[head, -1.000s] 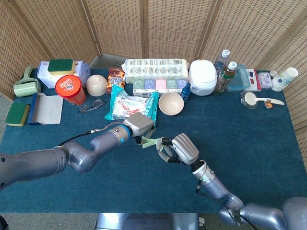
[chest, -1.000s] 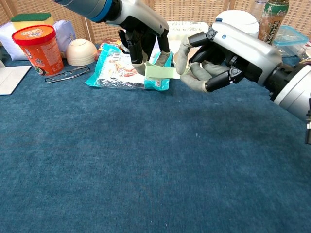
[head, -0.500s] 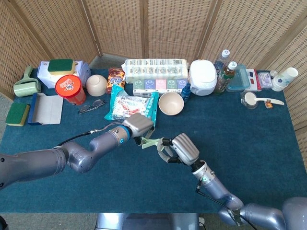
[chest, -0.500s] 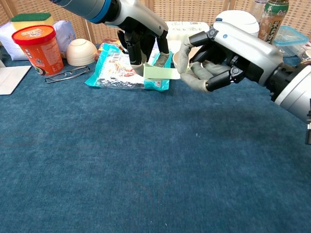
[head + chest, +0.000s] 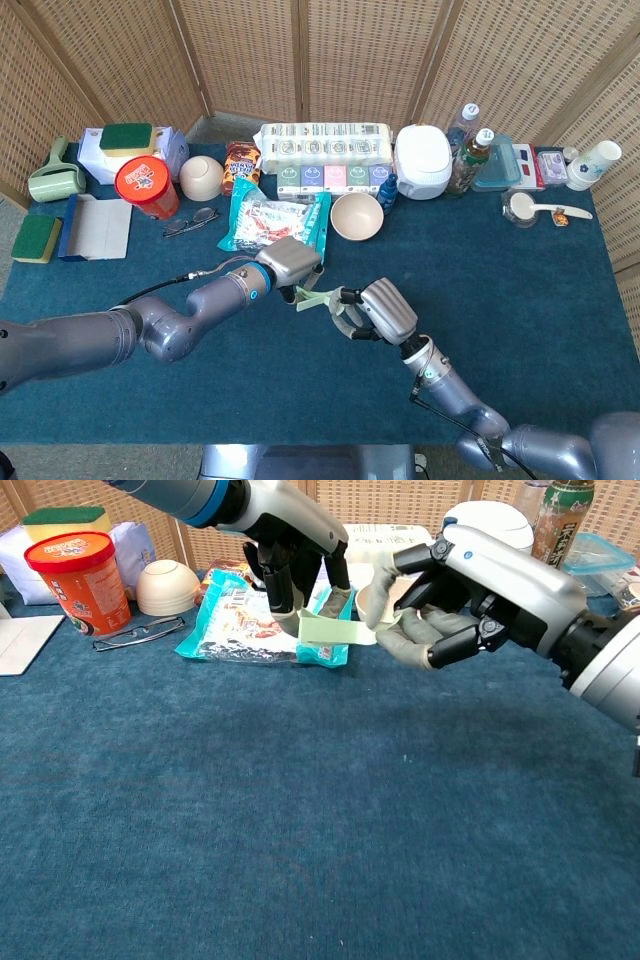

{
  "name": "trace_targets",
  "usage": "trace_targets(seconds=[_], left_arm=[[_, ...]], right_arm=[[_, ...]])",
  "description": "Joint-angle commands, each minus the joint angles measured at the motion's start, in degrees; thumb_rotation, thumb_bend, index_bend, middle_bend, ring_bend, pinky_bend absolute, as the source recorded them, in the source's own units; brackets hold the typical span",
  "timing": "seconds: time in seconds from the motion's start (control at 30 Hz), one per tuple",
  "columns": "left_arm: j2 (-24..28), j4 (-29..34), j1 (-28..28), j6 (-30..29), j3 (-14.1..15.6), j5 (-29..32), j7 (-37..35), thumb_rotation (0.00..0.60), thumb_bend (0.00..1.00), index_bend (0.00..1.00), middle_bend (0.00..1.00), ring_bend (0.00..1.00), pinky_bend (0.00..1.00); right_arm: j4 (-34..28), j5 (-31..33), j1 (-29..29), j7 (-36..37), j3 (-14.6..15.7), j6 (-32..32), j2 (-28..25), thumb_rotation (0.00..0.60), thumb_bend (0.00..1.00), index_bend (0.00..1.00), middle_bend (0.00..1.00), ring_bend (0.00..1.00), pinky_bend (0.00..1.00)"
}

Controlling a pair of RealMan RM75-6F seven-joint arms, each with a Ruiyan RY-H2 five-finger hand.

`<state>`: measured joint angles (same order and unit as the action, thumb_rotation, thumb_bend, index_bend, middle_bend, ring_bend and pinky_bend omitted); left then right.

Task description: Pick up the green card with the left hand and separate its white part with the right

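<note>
Blue table (image 5: 200,860), green card (image 5: 335,630) pinched between both hands' fingertips (image 5: 308,608)

No print on any package can be read.

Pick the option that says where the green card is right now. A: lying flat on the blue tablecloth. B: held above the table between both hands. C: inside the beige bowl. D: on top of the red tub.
B: the green card is off the cloth, the left hand gripping one end and the right hand pinching the other.
</note>
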<state>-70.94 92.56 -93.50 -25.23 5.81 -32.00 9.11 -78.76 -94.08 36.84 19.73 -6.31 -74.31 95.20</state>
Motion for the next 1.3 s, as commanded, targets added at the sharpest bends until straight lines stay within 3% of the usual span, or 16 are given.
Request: trace_targets(seconds=[0.03,0.23,1.3], left_arm=[[-0.2,-0.1,0.1,-0.1,-0.1,-0.1,-0.1,0.600,0.43,0.63,1.00,1.00,1.00],[-0.3,-0.3,0.1,-0.2,-0.3,-0.4,-0.2,0.600,0.43,0.63,1.00,1.00,1.00],[-0.1,-1.5,1.5,0.6,-0.6,-1.8,-1.5,0.600,0.43,0.63,1.00,1.00,1.00]], right_arm=[[0.0,-0.1,0.1,0.0,0.0,0.1,-0.1,0.600,0.46,0.45,0.89,0.99,0.97],[-0.2,0.0,0.3,-0.4,-0.1,0.3,-0.3,0.600,0.46,0.40,0.88,0.99,0.96],[1.8,0.5,-0.2,0.4,0.1,-0.2,-0.2,0.600,0.46,0.44,0.88,0.99,0.96]])
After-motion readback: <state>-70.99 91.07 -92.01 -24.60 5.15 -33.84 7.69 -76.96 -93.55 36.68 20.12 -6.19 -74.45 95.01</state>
